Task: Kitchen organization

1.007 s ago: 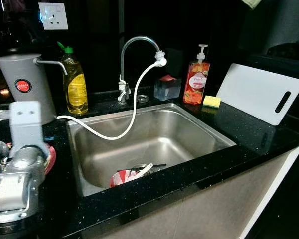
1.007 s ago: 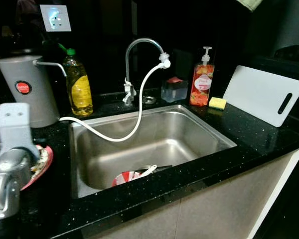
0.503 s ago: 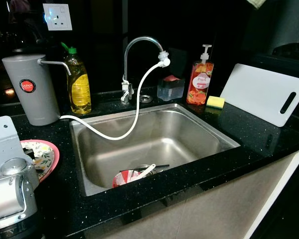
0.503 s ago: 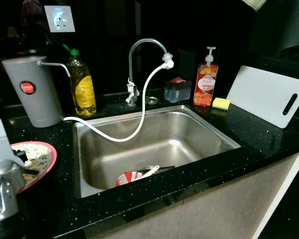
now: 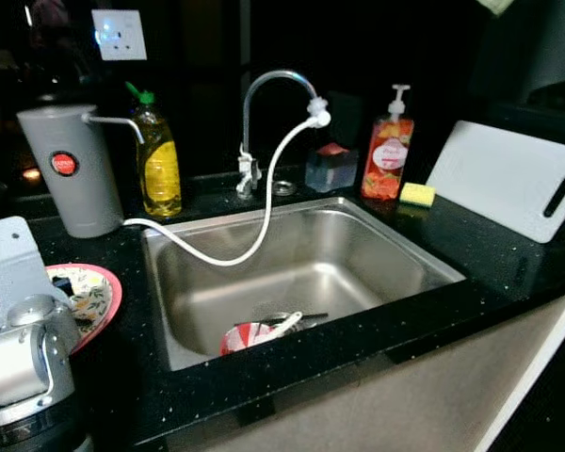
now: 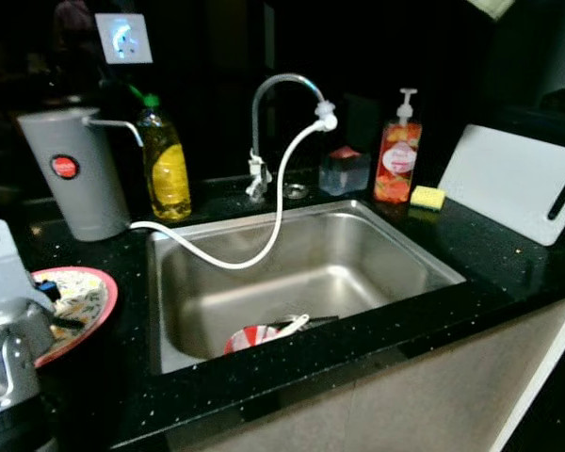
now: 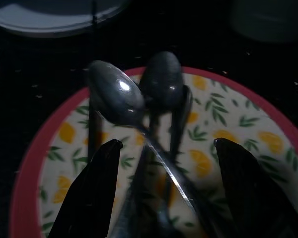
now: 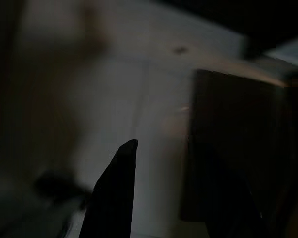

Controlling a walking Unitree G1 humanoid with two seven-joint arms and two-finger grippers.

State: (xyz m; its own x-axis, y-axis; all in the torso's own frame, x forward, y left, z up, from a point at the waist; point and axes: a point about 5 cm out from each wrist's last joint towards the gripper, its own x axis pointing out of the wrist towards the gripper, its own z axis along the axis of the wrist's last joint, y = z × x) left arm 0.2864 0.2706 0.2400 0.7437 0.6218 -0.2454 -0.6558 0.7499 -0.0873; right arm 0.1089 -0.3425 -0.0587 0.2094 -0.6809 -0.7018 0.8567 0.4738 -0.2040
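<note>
A pink-rimmed floral plate (image 5: pixel 92 294) is sitting left of the sink (image 5: pixel 301 268). The left gripper (image 7: pixel 164 146) is hovering with jaws wide apart over 2 spoons (image 7: pixel 139 96), gripping nothing.

Plate (image 5: pixel 92 294) left of sink (image 5: pixel 358 226) (spoons (image 7: pixel 139 99) on plate)

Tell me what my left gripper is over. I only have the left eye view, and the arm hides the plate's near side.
Observer: The left gripper is open above two spoons lying on the patterned plate.
Operator: Are the fingers touching the spoons?
Observer: I cannot tell for sure; the spoon handles run back between the two fingers.
Operator: And the right arm?
Observer: The right wrist view is dark and blurred; one finger shows against a pale surface, nothing held that I can make out.
</note>
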